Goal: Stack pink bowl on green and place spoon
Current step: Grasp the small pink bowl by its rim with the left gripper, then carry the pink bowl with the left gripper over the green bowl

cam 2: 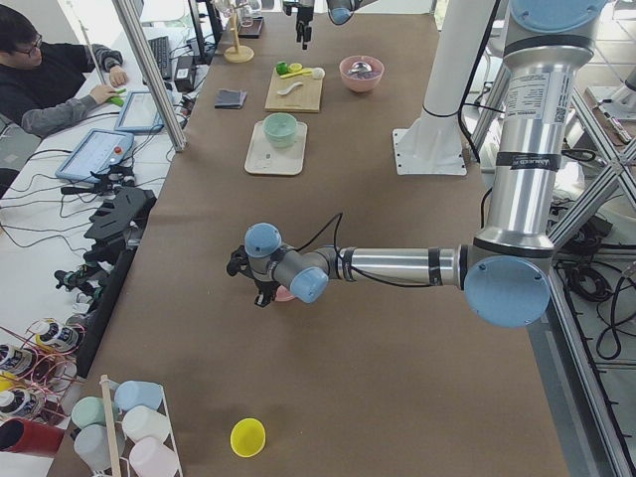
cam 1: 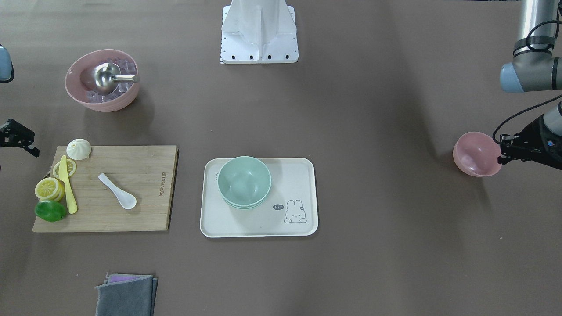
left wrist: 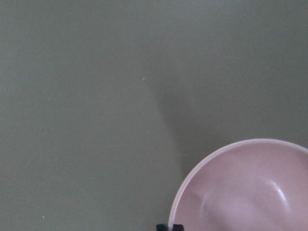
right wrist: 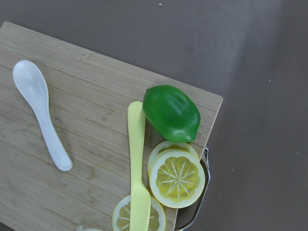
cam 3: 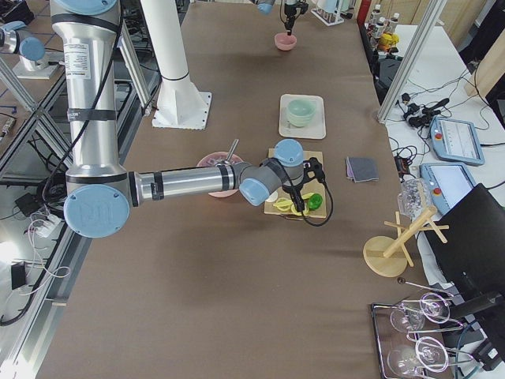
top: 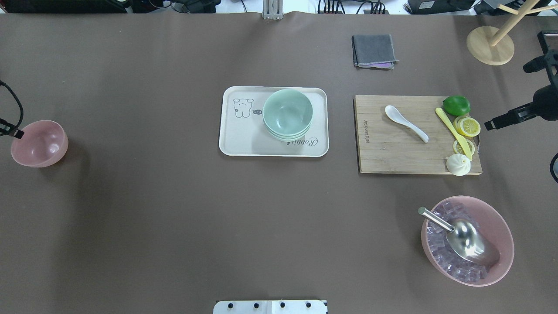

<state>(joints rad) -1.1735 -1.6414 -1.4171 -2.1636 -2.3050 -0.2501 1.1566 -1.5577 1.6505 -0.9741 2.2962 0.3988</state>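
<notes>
Exterior front-facing: left gripper [cam 1: 503,152], fingers narrow, pinching pink bowl [cam 1: 474,154] at its rim, well apart from green bowl [cam 1: 244,180] on tray [cam 1: 259,221]. White spoon [cam 1: 117,191] lies on cutting board [cam 1: 147,175]. Right gripper [cam 1: 27,147] fingers: wide open.

1. Tray [top: 231,146] – a dark speech bubble [cam 1: 278,206] beside the printed rabbit drawing reads "hi".
2. The same tray – cursive lettering [top: 301,141] along one long edge reads "Rabbit"; it appears upside down in the overhead view.
3. Cutting board [top: 392,152] – a short engraved mark [top: 367,129] runs along one short end, its letters too small to read with certainty.
</notes>
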